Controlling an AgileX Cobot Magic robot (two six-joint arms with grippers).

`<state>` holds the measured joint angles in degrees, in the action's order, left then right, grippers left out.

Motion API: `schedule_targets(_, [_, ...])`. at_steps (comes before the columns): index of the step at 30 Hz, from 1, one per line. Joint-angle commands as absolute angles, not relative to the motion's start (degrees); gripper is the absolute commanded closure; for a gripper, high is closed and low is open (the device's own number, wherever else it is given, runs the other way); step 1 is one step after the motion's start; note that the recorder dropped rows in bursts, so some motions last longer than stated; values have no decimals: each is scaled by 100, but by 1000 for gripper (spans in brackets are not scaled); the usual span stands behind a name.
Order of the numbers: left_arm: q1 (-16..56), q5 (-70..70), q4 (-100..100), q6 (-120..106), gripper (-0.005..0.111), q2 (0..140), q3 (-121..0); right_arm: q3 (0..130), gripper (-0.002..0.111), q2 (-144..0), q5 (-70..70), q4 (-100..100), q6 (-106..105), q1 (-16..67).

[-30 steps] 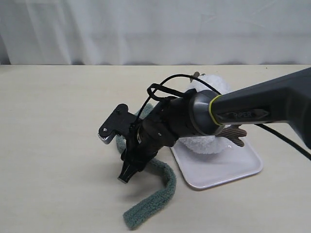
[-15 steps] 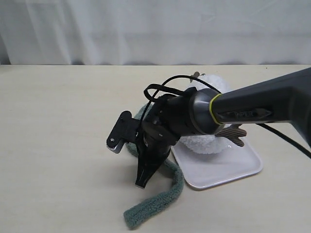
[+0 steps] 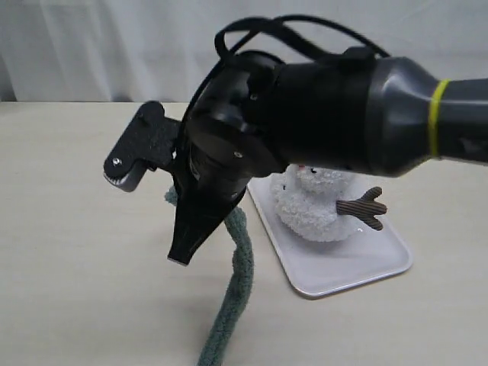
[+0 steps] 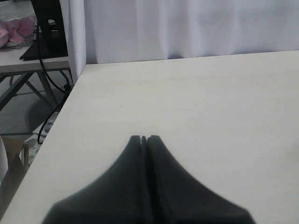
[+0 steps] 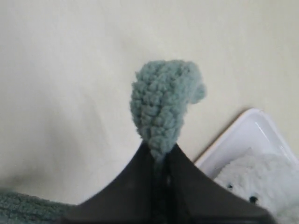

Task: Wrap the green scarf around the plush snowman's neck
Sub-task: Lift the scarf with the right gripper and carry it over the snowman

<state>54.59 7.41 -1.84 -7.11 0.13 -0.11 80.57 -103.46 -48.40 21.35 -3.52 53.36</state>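
Observation:
The right gripper (image 5: 159, 151) is shut on one rounded end of the green scarf (image 5: 163, 102), whose tuft sticks out past the fingertips. In the exterior view this gripper (image 3: 179, 258) is raised above the table and points down and left. The green scarf (image 3: 238, 259) hangs behind it and trails down to the table's front edge. The plush snowman (image 3: 313, 207) lies on the white tray (image 3: 366, 268), one brown twig arm (image 3: 363, 207) sticking out; its neck is hidden behind the arm. Its face (image 5: 252, 186) shows in the right wrist view. The left gripper (image 4: 145, 138) is shut and holds nothing.
The bulky right arm (image 3: 328, 99) and its black cables fill the upper middle of the exterior view. A white curtain (image 3: 91, 46) runs along the table's far edge. In the left wrist view the table edge (image 4: 60, 126) drops off to a floor with cables.
The right arm has lifted up and toward the camera with the scarf end in it. The scarf is drawn up into a straighter hanging strip. The snowman's front has come into view.

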Motion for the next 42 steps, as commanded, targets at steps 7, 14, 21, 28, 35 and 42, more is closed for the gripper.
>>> schedule_targets(7, [5471,561,-260,-709,107,0,0,8703,104,-9524,-6645,2814,835,5408])
schedule_targets(14, [5471,561,-260,-709,107,0,0,8892,104,-9313,-6996,3681,989,5408])
schedule_targets(21, [5471,561,-260,-709,107,0,0,8892,104,-9732,-6996,4757,1718,5384])
schedule_targets(28, [5471,561,-260,-709,107,0,0,8892,104,-10327,-6996,5594,1718,5331])
schedule_targets(35, [5471,561,-260,-709,107,0,0,8784,104,-10385,-6996,5065,1938,4735])
schedule_targets(42, [5471,561,-260,-709,107,0,0,8360,104,-10385,-6996,5406,2557,4290])
